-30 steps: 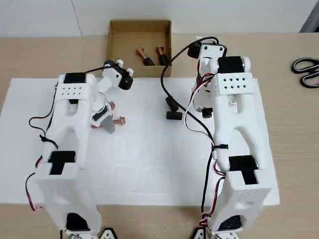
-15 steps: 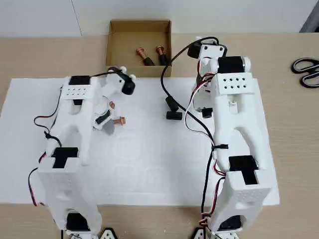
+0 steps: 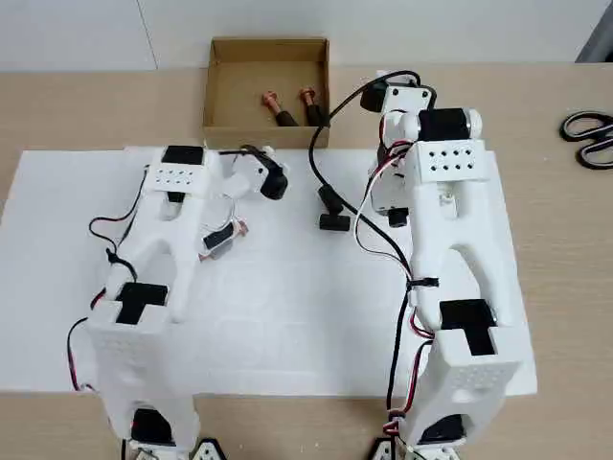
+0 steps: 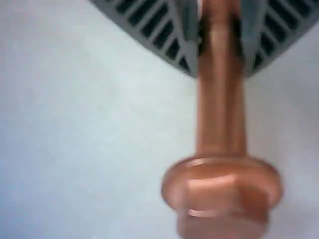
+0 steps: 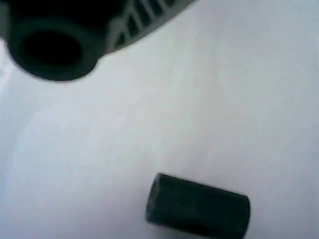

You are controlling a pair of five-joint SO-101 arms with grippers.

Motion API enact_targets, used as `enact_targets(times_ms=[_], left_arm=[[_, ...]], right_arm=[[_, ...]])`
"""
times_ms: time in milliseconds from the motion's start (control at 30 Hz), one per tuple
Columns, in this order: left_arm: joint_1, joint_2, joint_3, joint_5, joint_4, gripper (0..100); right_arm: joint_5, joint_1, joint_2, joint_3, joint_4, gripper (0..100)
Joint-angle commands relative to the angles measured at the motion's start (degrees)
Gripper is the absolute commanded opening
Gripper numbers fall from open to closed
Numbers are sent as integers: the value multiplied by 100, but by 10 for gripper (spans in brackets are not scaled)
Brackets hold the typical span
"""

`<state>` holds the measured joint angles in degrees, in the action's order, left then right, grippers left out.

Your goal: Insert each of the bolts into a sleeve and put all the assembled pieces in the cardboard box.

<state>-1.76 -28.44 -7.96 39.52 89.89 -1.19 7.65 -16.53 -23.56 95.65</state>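
My left gripper [image 3: 224, 238] is shut on a copper bolt [image 3: 238, 228] just above the white sheet, left of the middle. In the left wrist view the bolt [image 4: 221, 144] sticks out from between the grey fingers [image 4: 149, 25], head outward. My right gripper [image 3: 394, 213] holds a black sleeve [image 5: 50, 47] by the sheet's far right part. A second black sleeve [image 3: 334, 222] lies on the sheet between the two arms, and shows as the loose sleeve [image 5: 197, 204] in the right wrist view. The cardboard box [image 3: 219, 96] at the back holds two assembled pieces [image 3: 280, 107].
A white sheet [image 3: 287, 316] covers the table under both arms. A black cable [image 3: 316, 158] loops from the right arm down near the box's corner. Scissors [image 3: 589, 139] lie at the far right edge.
My left arm has swung right toward the middle of the sheet, carrying the copper bolt. The right arm and the loose sleeve have stayed put.
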Motion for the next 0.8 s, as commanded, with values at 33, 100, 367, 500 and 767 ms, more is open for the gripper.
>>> enact_targets(times_ms=[33, 100, 367, 500, 767], left_arm=[[-246, 97, -514, -334, 642, 5], [-352, 97, -769, -571, 941, 5], [-545, 1433, -470, -1319, 1055, 5], [-677, 2602, 558, -1336, 1046, 5], [-114, 3763, 3020, -1380, -387, 5]], right_arm=[[-53, 4, 356, -26, -48, 35], [-53, 4, 356, -26, -48, 35], [-53, -4, 356, -26, -48, 35], [-53, 4, 356, -26, -48, 35], [-53, 4, 356, -26, -57, 35]])
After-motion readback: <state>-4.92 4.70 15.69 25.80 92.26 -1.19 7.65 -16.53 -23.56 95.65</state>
